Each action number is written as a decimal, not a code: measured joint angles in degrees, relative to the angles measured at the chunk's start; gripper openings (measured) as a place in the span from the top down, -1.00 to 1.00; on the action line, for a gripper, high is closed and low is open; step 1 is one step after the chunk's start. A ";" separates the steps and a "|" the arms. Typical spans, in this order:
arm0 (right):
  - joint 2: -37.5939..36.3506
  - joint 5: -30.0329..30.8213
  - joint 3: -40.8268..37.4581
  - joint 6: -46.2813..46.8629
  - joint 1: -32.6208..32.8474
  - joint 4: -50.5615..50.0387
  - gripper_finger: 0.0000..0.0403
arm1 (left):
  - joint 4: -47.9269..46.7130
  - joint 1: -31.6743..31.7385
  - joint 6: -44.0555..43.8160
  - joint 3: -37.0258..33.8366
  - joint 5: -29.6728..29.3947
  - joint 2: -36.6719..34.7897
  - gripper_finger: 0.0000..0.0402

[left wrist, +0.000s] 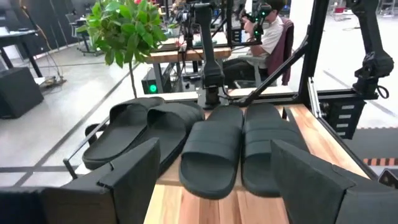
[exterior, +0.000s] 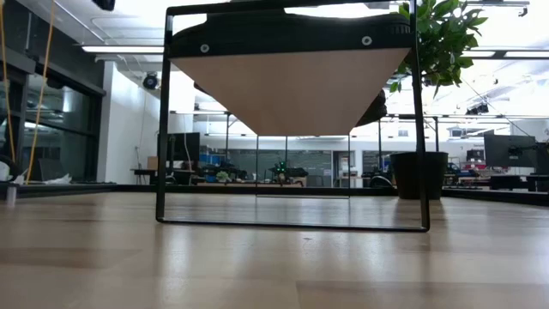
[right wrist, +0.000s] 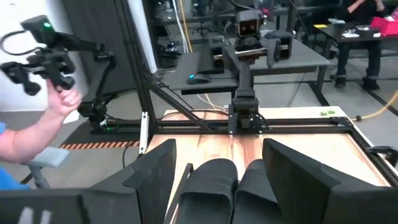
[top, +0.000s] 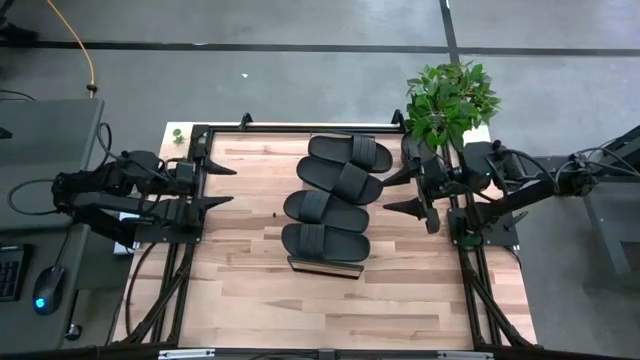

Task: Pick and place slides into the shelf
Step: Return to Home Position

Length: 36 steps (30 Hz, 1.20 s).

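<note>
Four black slides (top: 335,195) lie sole-down in a row on top of the shelf (top: 325,268), which stands in the middle of the table. In the left wrist view the slides (left wrist: 211,149) sit side by side with neighbours overlapping. The low view shows the shelf's wood board (exterior: 292,90) raised on a dark metal frame. My left gripper (top: 233,185) is open and hovers left of the slides. My right gripper (top: 386,195) is open and hovers right of them. Neither touches anything. In the right wrist view two slides (right wrist: 217,183) show between the fingers.
A potted plant (top: 450,100) stands at the table's far right corner. A dark metal frame (top: 200,140) runs along the table's edges. A seated person (left wrist: 267,31) and a hand holding a controller (right wrist: 62,102) show beyond the table. A mouse (top: 48,290) lies on a side desk.
</note>
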 joint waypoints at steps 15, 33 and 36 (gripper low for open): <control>-30.67 0.34 -39.06 0.22 0.00 33.51 -0.15 | 1.50 0.92 0.04 -6.79 0.20 -7.38 -0.43; -52.74 2.57 -65.75 -0.74 0.00 52.50 -0.15 | 8.33 0.92 -3.45 -21.17 0.00 -19.08 -0.43; -54.74 2.59 -67.25 -0.69 0.00 52.77 -0.15 | 8.45 0.92 -4.03 -22.54 0.00 -20.32 -0.43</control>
